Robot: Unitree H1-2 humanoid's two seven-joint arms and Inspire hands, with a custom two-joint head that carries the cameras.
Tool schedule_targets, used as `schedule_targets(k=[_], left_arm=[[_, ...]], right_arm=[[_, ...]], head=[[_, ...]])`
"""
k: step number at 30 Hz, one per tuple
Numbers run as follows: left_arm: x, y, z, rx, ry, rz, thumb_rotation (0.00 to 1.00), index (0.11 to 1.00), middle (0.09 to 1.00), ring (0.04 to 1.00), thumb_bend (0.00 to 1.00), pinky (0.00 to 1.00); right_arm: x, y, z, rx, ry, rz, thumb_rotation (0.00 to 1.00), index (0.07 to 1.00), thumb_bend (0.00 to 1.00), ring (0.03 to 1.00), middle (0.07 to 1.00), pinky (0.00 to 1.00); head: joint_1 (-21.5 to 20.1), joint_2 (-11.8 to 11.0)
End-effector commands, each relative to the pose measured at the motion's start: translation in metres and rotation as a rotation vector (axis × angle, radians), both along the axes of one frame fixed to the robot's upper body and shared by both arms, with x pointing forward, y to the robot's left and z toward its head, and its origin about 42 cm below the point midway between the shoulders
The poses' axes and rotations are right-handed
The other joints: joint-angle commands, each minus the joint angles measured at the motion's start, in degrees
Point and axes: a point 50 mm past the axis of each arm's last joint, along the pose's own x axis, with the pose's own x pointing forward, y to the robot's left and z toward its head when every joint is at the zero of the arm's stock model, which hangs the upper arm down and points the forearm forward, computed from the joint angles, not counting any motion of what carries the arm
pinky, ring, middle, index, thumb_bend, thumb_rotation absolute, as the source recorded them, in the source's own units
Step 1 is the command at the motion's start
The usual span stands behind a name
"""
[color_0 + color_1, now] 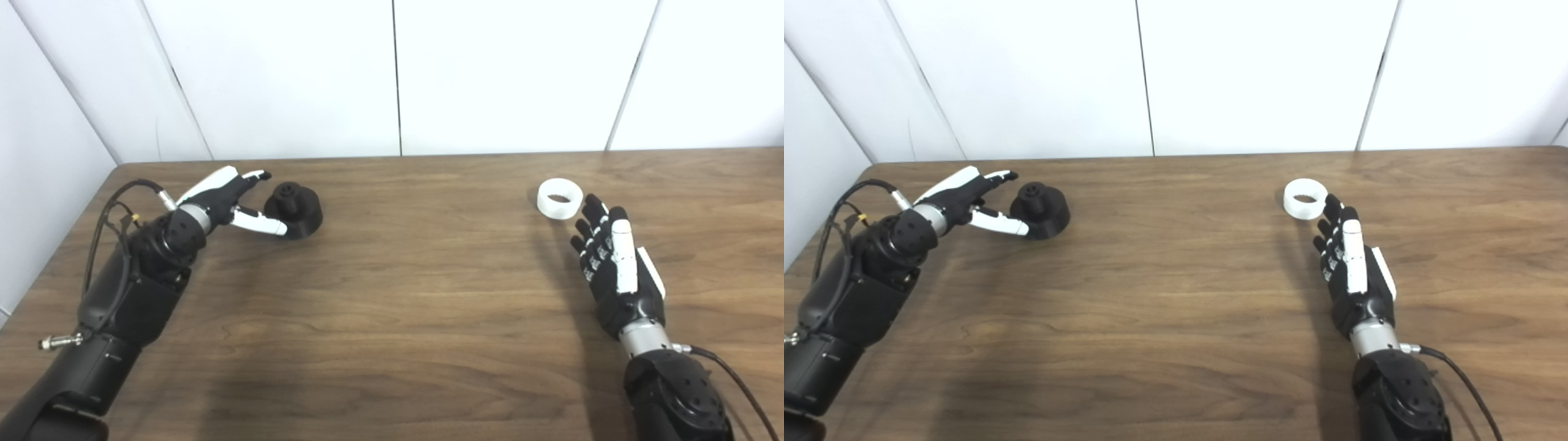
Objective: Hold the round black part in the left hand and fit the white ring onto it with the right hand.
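The round black part [296,208] sits on the wooden table at the far left, a dome with a small knob on top. My left hand [229,199] is open right beside it, thumb stretched along its near side and fingers reaching past its far side, not closed on it. The white ring [559,198] lies on the table at the right. My right hand [609,257] is open just short of the ring, its fingertips [592,202] pointing at the ring's right edge and well above it.
The table's far edge [429,155] meets a white panelled wall. A side wall [43,159] runs close along the left, next to my left arm. Cables [116,202] loop off the left wrist. Bare wood [416,257] spans between the two hands.
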Motion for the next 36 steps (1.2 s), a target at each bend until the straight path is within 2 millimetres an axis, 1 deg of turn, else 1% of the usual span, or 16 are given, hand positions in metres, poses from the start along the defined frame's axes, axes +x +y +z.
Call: schedule_targets(k=[1, 5, 8, 16, 24, 27, 32, 33, 36], left_arm=[[0.013, -0.003, 0.032, 0.045, -0.083, -0.016, 0.41, 0.966, 1.000, 1.000, 1.00, 0.90], [0.015, -0.007, 0.026, 0.046, -0.078, -0.015, 0.42, 0.958, 0.996, 1.000, 1.00, 0.89], [0.017, -0.011, 0.020, 0.054, -0.083, -0.032, 0.42, 0.947, 0.984, 1.000, 1.00, 0.89], [0.025, -0.021, 0.009, 0.050, -0.070, -0.056, 0.40, 0.936, 0.991, 1.000, 1.00, 0.90], [0.026, -0.026, 0.003, 0.031, -0.097, -0.077, 0.38, 0.898, 0.984, 1.000, 1.00, 0.90], [0.026, -0.027, 0.002, 0.033, -0.109, -0.080, 0.33, 0.847, 0.960, 1.000, 0.99, 0.89], [0.024, -0.027, 0.000, 0.033, -0.158, -0.079, 0.29, 0.779, 0.934, 0.990, 0.94, 0.87], [0.023, -0.026, -0.001, 0.033, -0.169, -0.080, 0.28, 0.753, 0.926, 0.981, 0.93, 0.86], [0.022, -0.026, -0.003, 0.030, -0.189, -0.086, 0.26, 0.728, 0.915, 0.976, 0.91, 0.86]], right_arm=[[0.009, 0.004, 0.024, 0.003, -0.102, 0.006, 1.00, 0.964, 0.49, 1.000, 1.000, 1.00], [0.009, 0.004, 0.025, 0.014, -0.102, -0.004, 1.00, 0.956, 0.49, 1.000, 1.000, 1.00], [0.009, 0.003, 0.025, 0.022, -0.102, -0.007, 1.00, 0.955, 0.49, 1.000, 1.000, 1.00], [0.006, 0.002, 0.027, 0.015, -0.112, -0.002, 1.00, 0.962, 0.49, 1.000, 1.000, 1.00], [0.003, 0.000, 0.028, 0.002, -0.113, -0.013, 1.00, 0.961, 0.52, 1.000, 1.000, 1.00], [0.003, -0.002, 0.027, -0.005, -0.113, -0.009, 1.00, 0.964, 0.51, 1.000, 1.000, 1.00], [0.003, -0.002, 0.027, 0.000, -0.113, -0.003, 1.00, 0.958, 0.52, 1.000, 1.000, 1.00], [0.003, -0.003, 0.026, -0.003, -0.114, 0.003, 1.00, 0.961, 0.52, 1.000, 1.000, 1.00], [0.004, -0.003, 0.026, -0.007, -0.117, 0.010, 1.00, 0.963, 0.52, 1.000, 1.000, 1.00]], head=[[0.0, 0.0], [-0.5, -0.2], [-0.6, -0.3], [-1.1, -0.4], [-1.1, -0.5], [-1.0, -0.7], [-0.9, -0.7], [-0.9, -0.7], [-1.0, -0.7]])
